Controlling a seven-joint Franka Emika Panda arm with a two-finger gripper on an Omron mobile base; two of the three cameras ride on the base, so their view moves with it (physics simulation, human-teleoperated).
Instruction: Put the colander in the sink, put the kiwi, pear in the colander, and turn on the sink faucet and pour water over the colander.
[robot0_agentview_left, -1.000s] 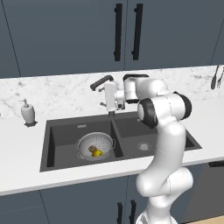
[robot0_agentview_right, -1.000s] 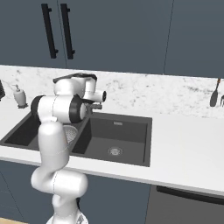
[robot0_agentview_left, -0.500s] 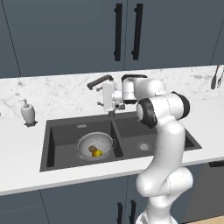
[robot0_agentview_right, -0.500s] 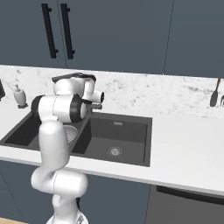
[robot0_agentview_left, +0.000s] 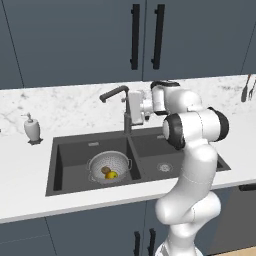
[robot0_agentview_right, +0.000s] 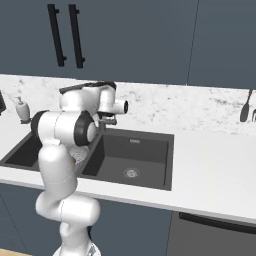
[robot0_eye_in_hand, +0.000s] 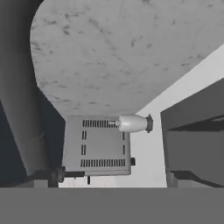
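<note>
The colander (robot0_agentview_left: 109, 167) sits in the left basin of the dark sink (robot0_agentview_left: 150, 146), with the brown kiwi (robot0_agentview_left: 105, 170) and the yellow pear (robot0_agentview_left: 112, 175) inside it. Behind the divider rises the sink faucet (robot0_agentview_left: 125, 110), its bent spout pointing left over the left basin. No water shows. My gripper (robot0_agentview_left: 132, 115) is open and pressed up against the faucet's column at mid height. In the hand view the spout (robot0_eye_in_hand: 22, 87) runs past the left fingertip (robot0_eye_in_hand: 43, 178). In the right base view my arm covers most of the colander (robot0_agentview_right: 79, 152).
A white soap bottle (robot0_agentview_left: 31, 128) stands on the marble counter left of the sink, also seen sideways as the soap bottle (robot0_eye_in_hand: 133, 124) beside a grey slotted box (robot0_eye_in_hand: 96, 144). Utensils (robot0_agentview_right: 245, 107) hang at the far right wall. Dark cabinets hang above.
The faucet spout has swung a little to the left, and my hand has shifted slightly right. The colander and fruit have not moved.
</note>
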